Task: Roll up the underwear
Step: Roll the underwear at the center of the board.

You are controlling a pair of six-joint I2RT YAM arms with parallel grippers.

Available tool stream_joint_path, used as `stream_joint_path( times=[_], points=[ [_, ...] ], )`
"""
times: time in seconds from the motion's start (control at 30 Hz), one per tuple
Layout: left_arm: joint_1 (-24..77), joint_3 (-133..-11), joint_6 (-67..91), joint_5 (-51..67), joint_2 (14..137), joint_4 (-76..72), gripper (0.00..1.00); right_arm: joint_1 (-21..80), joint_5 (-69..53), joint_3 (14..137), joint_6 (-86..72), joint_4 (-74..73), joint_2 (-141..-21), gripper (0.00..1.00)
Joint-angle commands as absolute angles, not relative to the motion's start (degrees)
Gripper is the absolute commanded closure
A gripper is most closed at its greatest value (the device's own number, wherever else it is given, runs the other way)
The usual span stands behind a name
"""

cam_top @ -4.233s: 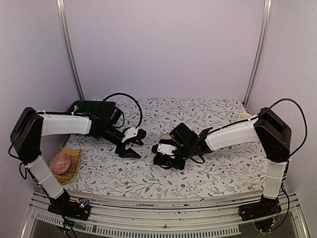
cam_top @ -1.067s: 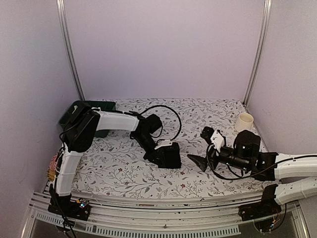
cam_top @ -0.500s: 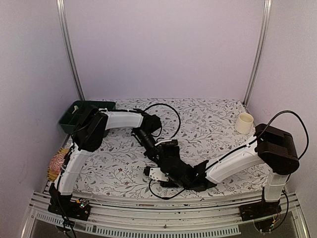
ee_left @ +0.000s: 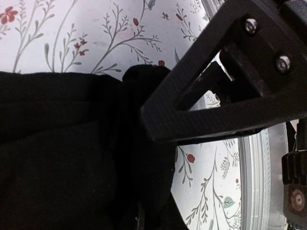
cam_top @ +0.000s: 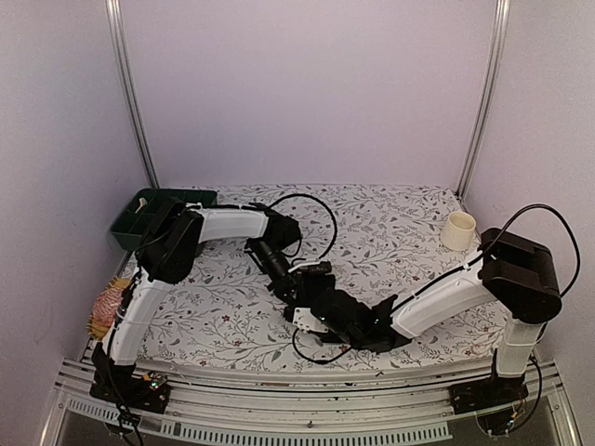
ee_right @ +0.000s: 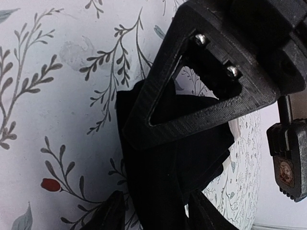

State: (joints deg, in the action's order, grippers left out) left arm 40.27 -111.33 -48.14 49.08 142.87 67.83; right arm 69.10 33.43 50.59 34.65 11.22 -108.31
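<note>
The black underwear [ee_left: 62,153] lies bunched on the bench [cam_top: 418,223], well right of the green tray [cam_top: 139,218], mid-roll I'd say. The left fingers [ee_left: 216,122] clamp it; the right fingers [ee_right: 192,122] straddle it (gripping? can't tell). Next needs a firm, even turn.

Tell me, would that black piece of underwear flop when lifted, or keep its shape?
Probably floppy: the black underwear bunches into soft folds in the left wrist view. Likely light for its size, as it looks like thin fabric. Pushed, it would probably crumple rather than roll or slide, since it lies slack on the flowered cloth.
</note>
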Motion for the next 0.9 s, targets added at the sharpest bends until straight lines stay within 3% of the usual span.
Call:
stream_joint_path(
  times=[0.0,0.2,0.37,0.57,0.67,0.87],
  points=[
    [39.29,-111.5,-48.86,44.8,146.35,70.06,1.0,68.73,34.75,51.22,36.07,6.25,-113.19,0.56],
    [39.19,-111.97,-49.17,44.74,146.54,70.74,1.0,68.21,33.43,52.28,36.34,5.62,-114.61,0.68],
    [39.02,-110.91,-48.56,43.87,145.01,68.99,0.94,66.72,27.43,54.45,33.7,0.94,-114.18,0.94],
    [38.84,-106.61,-47.54,41.67,139.78,62.85,0.64,64.22,17.11,56.6,29.01,-5.68,-112.57,0.97],
    [38.62,-103.78,-47.47,40.96,135.87,59.51,0.44,63.15,12.4,57.77,27.36,-8.55,-111.95,0.98],
    [37.54,-92.73,-47.79,39.53,122.93,49.37,0.24,60.45,5.6,62.04,24.7,-16.28,-111.8,0.97]
  ],
)
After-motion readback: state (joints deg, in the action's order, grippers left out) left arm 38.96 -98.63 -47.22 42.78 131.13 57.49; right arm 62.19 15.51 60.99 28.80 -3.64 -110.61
